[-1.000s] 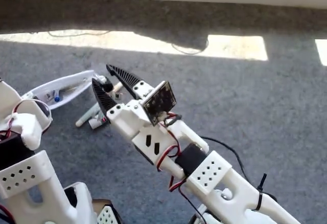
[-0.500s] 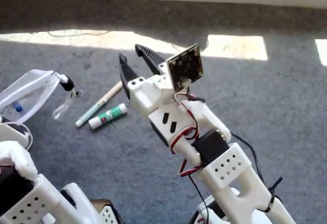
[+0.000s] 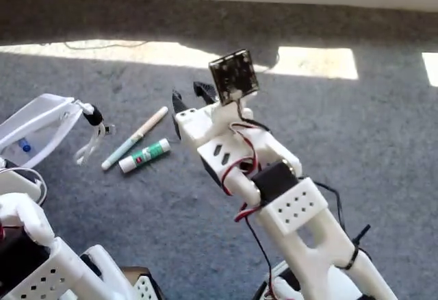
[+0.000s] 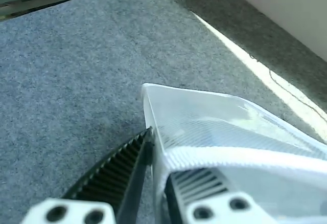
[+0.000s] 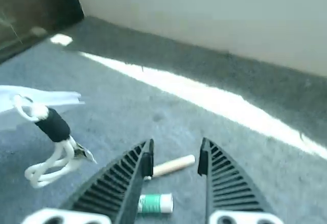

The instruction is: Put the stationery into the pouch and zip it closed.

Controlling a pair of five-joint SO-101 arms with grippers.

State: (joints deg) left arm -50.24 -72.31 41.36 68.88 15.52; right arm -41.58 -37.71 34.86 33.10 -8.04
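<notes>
Pouch (image 3: 37, 125) sits at the near left of the grey counter (image 3: 342, 149), its edge pinched between the closed fingers of the left hand (image 4: 156, 152). A second ago it lay closer to the loose stationery; it has since been drawn away toward the left arm, mouth held up. It is soft clear plastic with a fine woven mesh and a white rim, and something small and blue shows through its wall.

The right hand (image 3: 189, 94) has come down toward the two loose items and is still above them. Its black, ribbed, tapering fingers are spread apart with nothing between them. I'd judge that attempt came away empty, so both pieces are yet to go in.

The pen (image 3: 133, 138), a slim teal barrel with a pale wood-coloured end, lies slantwise on the napped surface. Just beside it lies the glue stick (image 3: 144, 156), a short white cylinder with a green band. Smallest is the pull cord (image 3: 92, 132), a looped white string on a black toggle, dangling from the pouch's corner.
</notes>
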